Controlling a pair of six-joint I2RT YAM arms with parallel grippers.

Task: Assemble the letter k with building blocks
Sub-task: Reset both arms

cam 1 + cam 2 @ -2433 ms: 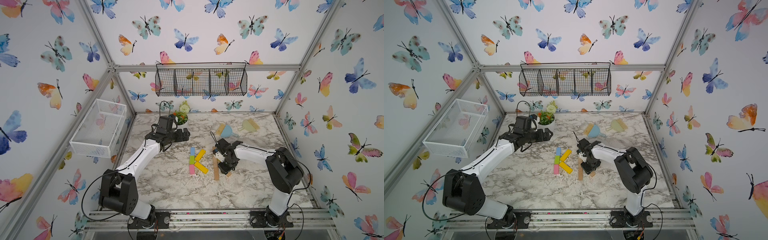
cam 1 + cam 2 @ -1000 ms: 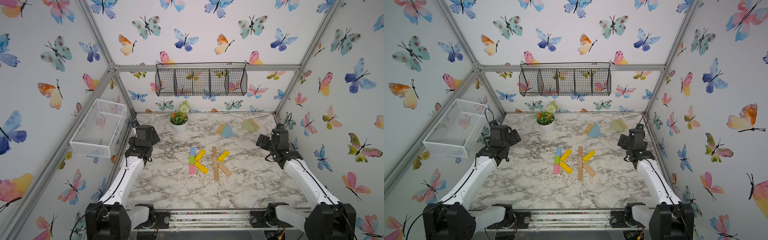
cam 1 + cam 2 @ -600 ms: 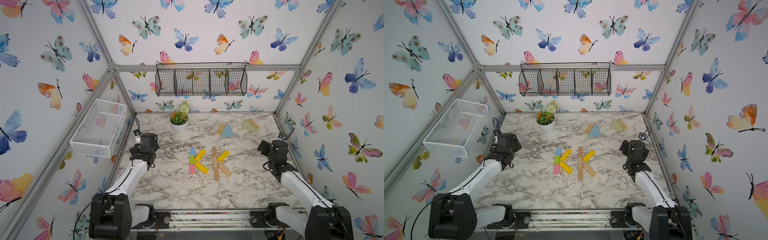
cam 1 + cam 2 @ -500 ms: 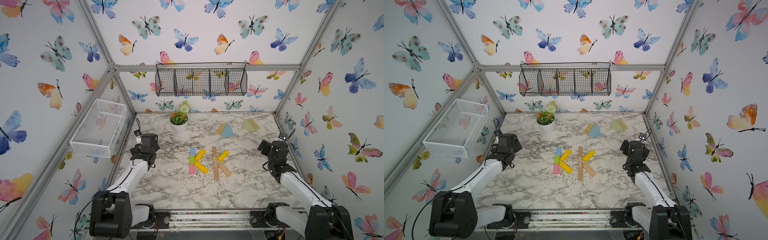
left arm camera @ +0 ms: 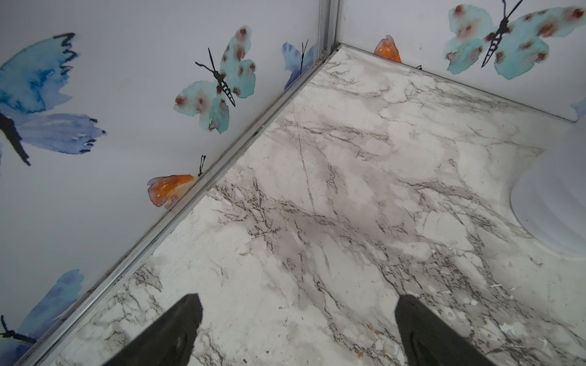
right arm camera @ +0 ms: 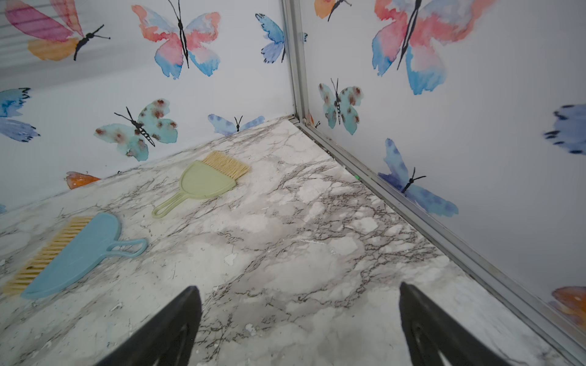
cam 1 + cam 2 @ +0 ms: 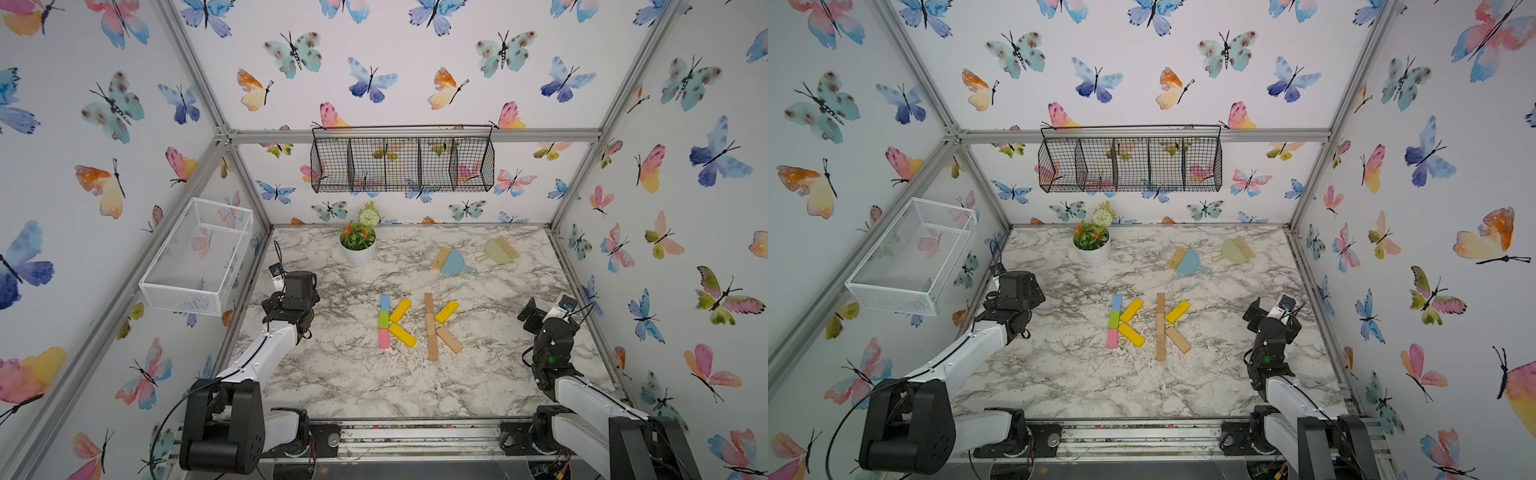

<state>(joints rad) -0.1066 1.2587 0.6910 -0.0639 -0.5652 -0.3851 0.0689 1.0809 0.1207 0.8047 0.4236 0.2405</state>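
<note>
Between left gripper [image 5: 299, 298] jaws: bare white-grey marble tabletop [image 5: 317, 190]; spread apart.
Between right gripper [image 6: 298, 286] jaws: same marble; spread apart.
Beside left jaws: round white pot [image 5: 555, 206], cut off.

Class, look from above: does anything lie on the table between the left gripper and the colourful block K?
Nothing visible does. Only bare table separates the open left gripper from the colourful block K; the flowerpot stands farther back, off that line.
</note>
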